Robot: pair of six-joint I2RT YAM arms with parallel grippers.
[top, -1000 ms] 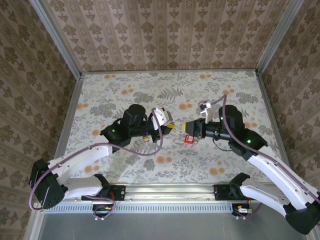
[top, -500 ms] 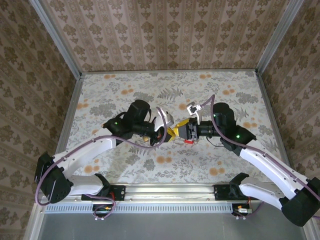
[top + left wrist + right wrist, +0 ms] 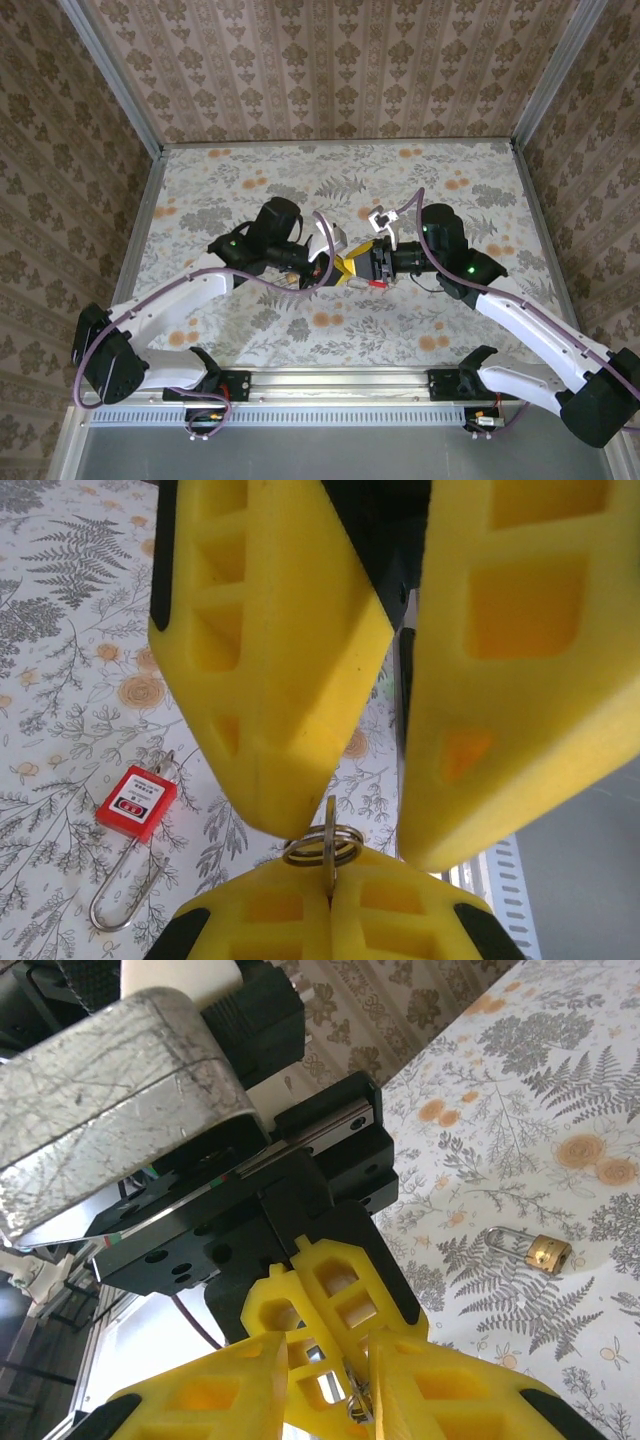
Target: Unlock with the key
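The key (image 3: pixel 330 840) is a thin silver blade with a split ring, standing on edge. My left gripper (image 3: pixel 330 880) is shut on it, its yellow fingertips pressed together around the blade. My right gripper (image 3: pixel 330 1350) faces the left one, tip to tip, with its jaws apart on either side of the ring (image 3: pixel 352 1400). Its big yellow fingers (image 3: pixel 290 680) hang over the key, and one tip touches the ring. In the top view the two grippers, left (image 3: pixel 345 268) and right (image 3: pixel 364 268), meet at mid-table.
A small red square lock body (image 3: pixel 135 802) with a long silver wire loop lies flat on the floral table (image 3: pixel 430 180), just below the grippers (image 3: pixel 377 283). A brass padlock (image 3: pixel 545 1250) with a silver shackle lies on the cloth further off. Metal rails edge the table.
The right arm has moved slightly inward and the two grippers have come together at mid-table. The right gripper moved left onto the key held by the left. The red lock stayed on the table.
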